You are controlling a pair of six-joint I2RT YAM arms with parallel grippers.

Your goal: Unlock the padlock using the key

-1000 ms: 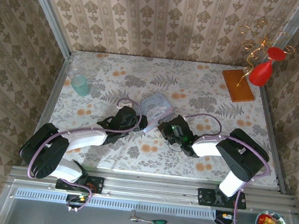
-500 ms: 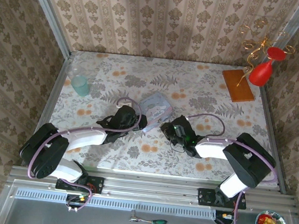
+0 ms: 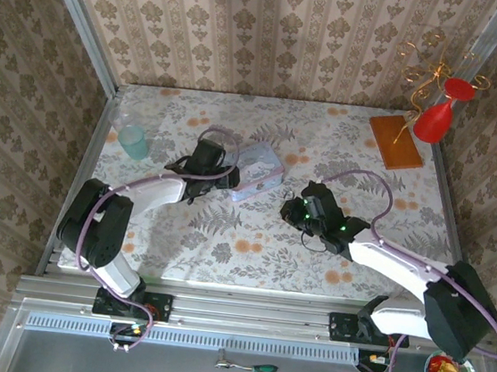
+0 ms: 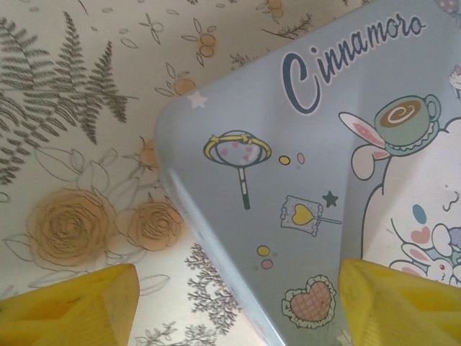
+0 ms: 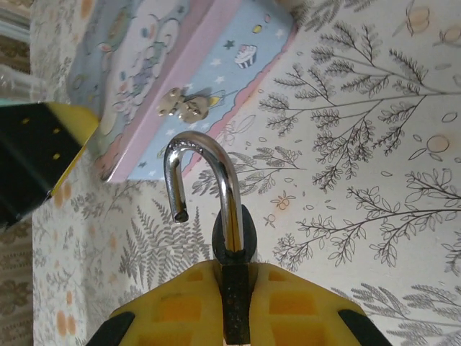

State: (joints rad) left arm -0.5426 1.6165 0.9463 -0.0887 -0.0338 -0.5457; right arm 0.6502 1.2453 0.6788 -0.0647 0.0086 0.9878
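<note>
Padlock (image 5: 232,249), shackle sprung, sits pinched in the closed right hand (image 5: 234,295) near the table's (image 3: 225,237) middle. Left hand (image 4: 230,303) gapes wide astride the pale blue tin's (image 4: 288,144) corner, bare table toward the near edge.

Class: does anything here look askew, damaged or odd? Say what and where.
The padlock held in the right gripper has its shackle open, one end hanging free of the body. The pale blue tin lies skewed to the table edges.
</note>
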